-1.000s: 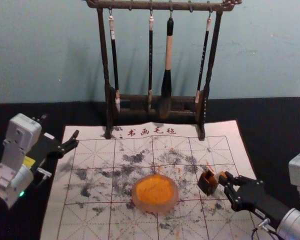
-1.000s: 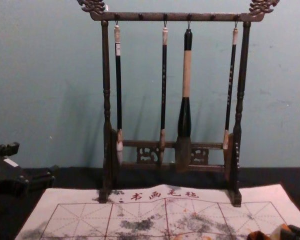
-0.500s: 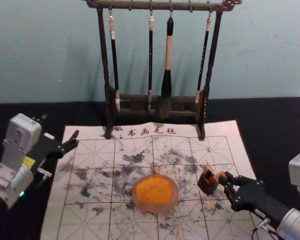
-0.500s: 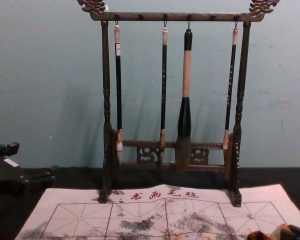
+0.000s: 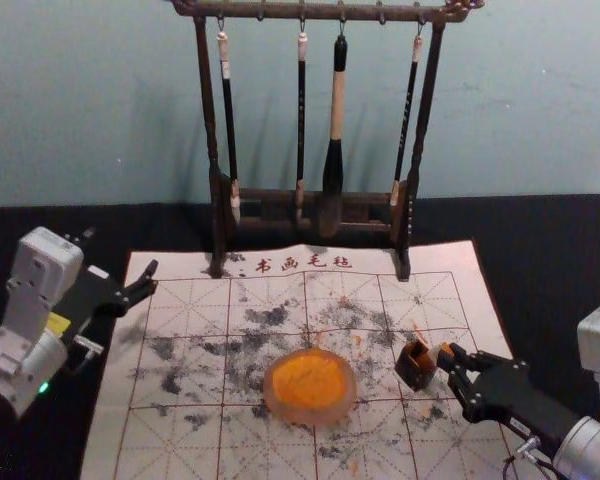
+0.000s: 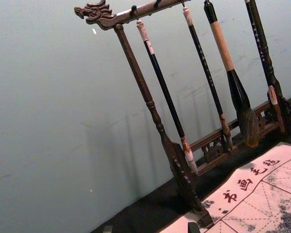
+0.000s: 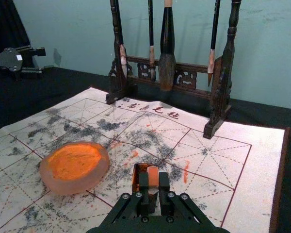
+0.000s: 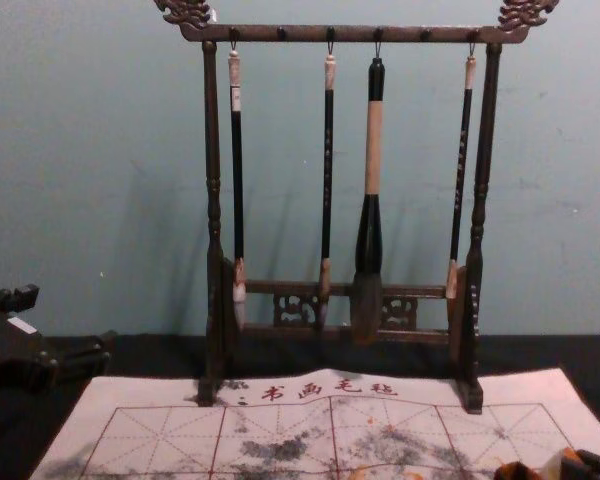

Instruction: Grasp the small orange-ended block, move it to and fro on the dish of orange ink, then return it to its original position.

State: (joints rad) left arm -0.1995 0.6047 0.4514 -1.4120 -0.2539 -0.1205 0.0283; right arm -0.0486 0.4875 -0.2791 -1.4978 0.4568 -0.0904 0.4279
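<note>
Nothing's been visibly shifted on the mat (image 5: 458,262), tbh. Left claw's (image 5: 121,252) parked, spread open; right claw's (image 7: 153,185) clenched. Ink dish (image 5: 307,414) is left untouched. Beside the dark box (image 5: 416,372), the small block's (image 7: 153,176) gripped, so release is probably still pending.

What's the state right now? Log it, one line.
right pincer: closed on orange-ended block | block: beside dark box, off ink dish | left pincer: open, idle at left
</note>
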